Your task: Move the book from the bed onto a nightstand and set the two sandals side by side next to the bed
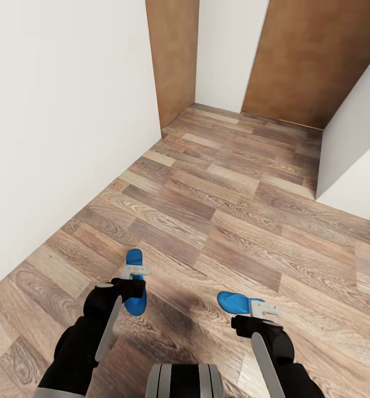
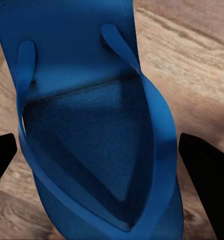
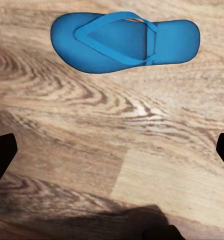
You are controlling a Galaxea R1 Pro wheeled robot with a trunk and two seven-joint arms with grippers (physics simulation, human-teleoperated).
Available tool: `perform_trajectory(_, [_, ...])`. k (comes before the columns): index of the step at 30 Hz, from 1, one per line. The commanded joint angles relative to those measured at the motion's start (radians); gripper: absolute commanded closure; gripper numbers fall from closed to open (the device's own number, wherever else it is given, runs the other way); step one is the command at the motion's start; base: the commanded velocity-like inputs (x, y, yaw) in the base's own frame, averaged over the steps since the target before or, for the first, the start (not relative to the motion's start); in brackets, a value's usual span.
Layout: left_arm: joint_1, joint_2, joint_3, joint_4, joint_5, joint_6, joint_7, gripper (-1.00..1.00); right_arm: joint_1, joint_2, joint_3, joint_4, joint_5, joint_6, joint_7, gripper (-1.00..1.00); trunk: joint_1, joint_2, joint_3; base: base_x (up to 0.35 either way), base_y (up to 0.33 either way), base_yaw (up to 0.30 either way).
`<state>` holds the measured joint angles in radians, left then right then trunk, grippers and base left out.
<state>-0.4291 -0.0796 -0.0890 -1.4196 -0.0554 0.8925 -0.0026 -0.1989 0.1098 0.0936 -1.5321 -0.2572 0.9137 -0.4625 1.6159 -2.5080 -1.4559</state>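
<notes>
Floor (image 1: 234,188): wood planks, strong grain, satin sheen. Walls (image 1: 58,121): flat matt white. Doors (image 1: 312,61): smooth brown wood, matt. Sandals (image 2: 91,130) (image 3: 124,42): blue, rubbery-looking, footbed finely textured, straps smooth. Fingers (image 2: 207,185): matt black.

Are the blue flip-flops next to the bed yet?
Not yet. Only one sandal lies on the wood floor. The left gripper is closed on one sandal, fingers either side of it. The right gripper is open by the other sandal. Placing them and moving the book remain.
</notes>
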Motion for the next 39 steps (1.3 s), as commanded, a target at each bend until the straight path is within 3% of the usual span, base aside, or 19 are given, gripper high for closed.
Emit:
perform_trajectory(1, [0.0,0.0,-0.002,-0.006,-0.006,0.007,0.0,1.0,-0.001,0.0,0.002,-0.001,-0.011,0.006,-0.01,-1.0,-0.001,0.0,0.003,0.0,0.0,0.0])
perform_trajectory(9, [0.0,0.0,0.003,-0.009,-0.008,0.013,0.0,1.0,-0.001,0.001,0.006,0.003,-0.04,0.058,0.02,-1.0,-0.004,0.002,0.034,0.0,0.0,0.0])
perform_trajectory(23, [0.0,-0.005,0.004,-0.013,-0.001,0.061,-0.002,1.0,-0.001,-0.003,0.0,-0.001,-0.054,0.064,0.033,-1.0,-0.01,0.005,0.088,0.0,0.0,0.0])
perform_trajectory(31, [0.0,-0.005,0.008,-0.015,-0.001,0.063,-0.002,1.0,-0.001,-0.002,0.001,-0.007,-0.053,0.065,0.032,-1.0,-0.014,0.007,0.119,0.0,0.0,-0.259])
perform_trajectory(39, [0.0,-0.005,0.008,-0.023,-0.001,0.063,-0.006,1.0,-0.001,-0.002,0.0,-0.007,-0.053,0.065,0.032,-1.0,-0.014,0.007,0.119,0.0,0.0,-0.284])
